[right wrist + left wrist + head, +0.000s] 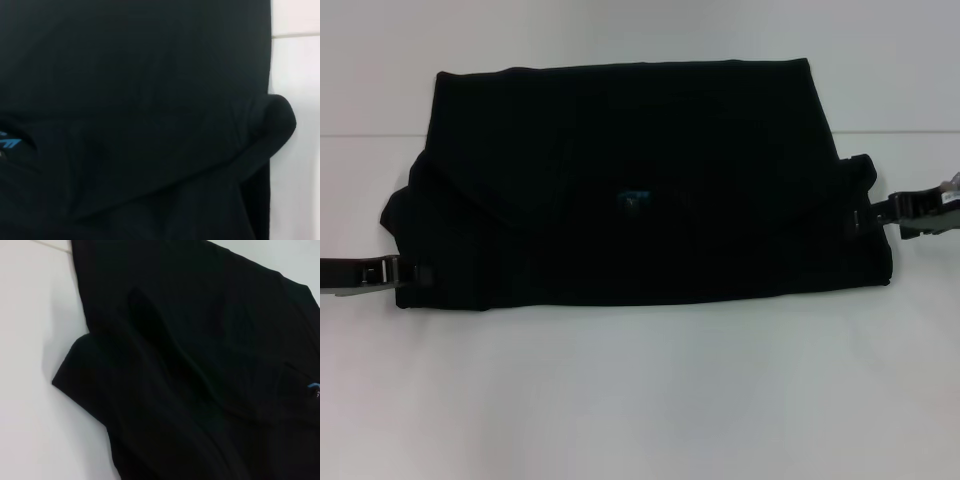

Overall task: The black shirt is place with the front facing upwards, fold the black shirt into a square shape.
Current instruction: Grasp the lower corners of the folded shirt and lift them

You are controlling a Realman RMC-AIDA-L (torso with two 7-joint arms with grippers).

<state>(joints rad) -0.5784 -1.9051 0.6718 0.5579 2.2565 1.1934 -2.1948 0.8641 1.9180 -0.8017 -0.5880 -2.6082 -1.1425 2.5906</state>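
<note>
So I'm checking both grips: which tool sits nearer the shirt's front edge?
The left tool, at the black shirt's near corner. The right tool meets the opposite side farther back, by the bulging fold.

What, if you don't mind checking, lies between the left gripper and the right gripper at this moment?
In the head view, the folded black shirt fills the whole stretch between the left gripper at one side edge and the right gripper at the other, its blue neck label near the middle.

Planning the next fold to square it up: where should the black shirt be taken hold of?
Probably at the short ends of the black shirt, each from its outer side: left pincer at the left edge, right pincer at the right. It lies wide, already folded lengthwise.
</note>
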